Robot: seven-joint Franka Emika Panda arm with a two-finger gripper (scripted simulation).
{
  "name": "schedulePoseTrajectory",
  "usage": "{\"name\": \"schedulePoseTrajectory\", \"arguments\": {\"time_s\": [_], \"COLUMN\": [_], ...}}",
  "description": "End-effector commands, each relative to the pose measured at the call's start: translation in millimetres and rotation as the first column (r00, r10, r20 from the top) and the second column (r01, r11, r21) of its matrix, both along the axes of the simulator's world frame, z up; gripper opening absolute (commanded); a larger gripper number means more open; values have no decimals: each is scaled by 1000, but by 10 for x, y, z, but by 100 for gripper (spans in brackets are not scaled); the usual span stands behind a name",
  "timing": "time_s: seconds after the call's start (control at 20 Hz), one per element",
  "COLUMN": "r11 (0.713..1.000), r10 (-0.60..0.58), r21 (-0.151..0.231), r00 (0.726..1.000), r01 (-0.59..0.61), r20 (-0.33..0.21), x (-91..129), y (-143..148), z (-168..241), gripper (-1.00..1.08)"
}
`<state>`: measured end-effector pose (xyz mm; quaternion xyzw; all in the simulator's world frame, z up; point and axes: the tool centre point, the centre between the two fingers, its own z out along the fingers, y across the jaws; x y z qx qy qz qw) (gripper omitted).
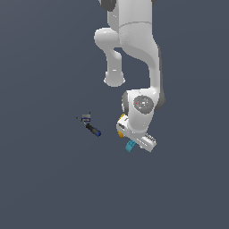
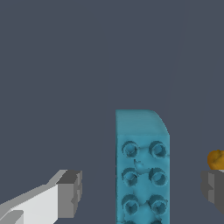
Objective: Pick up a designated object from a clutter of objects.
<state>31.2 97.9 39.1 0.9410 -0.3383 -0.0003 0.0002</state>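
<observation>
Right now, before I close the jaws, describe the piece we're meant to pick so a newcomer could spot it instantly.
Start at the white arm and follow it down to the gripper. Poking out just beneath it is the cyan brick, which in the wrist view lies between the open jaws. It is the only teal, studded block; the banana close by is yellow, and the blue-tipped tool lies apart.

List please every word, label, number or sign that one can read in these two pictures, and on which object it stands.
None: no readable text in either view.
Cyan rectangular studded toy brick: studs only, no lettering visible.
White robot arm: no marking visible.
Dark blue-tipped tool: too small to tell.
</observation>
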Motion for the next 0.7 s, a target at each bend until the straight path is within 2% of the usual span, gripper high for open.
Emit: {"name": "schedulePoseTrajectory", "arguments": {"time_s": [0.0, 0.25, 0.3, 0.65], "r11": [1000, 1000, 1000, 1000], "r10": [-1, -1, -1, -1], "r21": [0, 0, 0, 0], "r00": [1000, 1000, 1000, 1000], "r01": [1, 1, 1, 1], "r20": [1, 1, 1, 1], "x": [0, 9, 9, 9], "y": [-1, 4, 4, 4], "z": [-102, -170, -170, -170], "gripper": [100, 100, -100, -100]}}
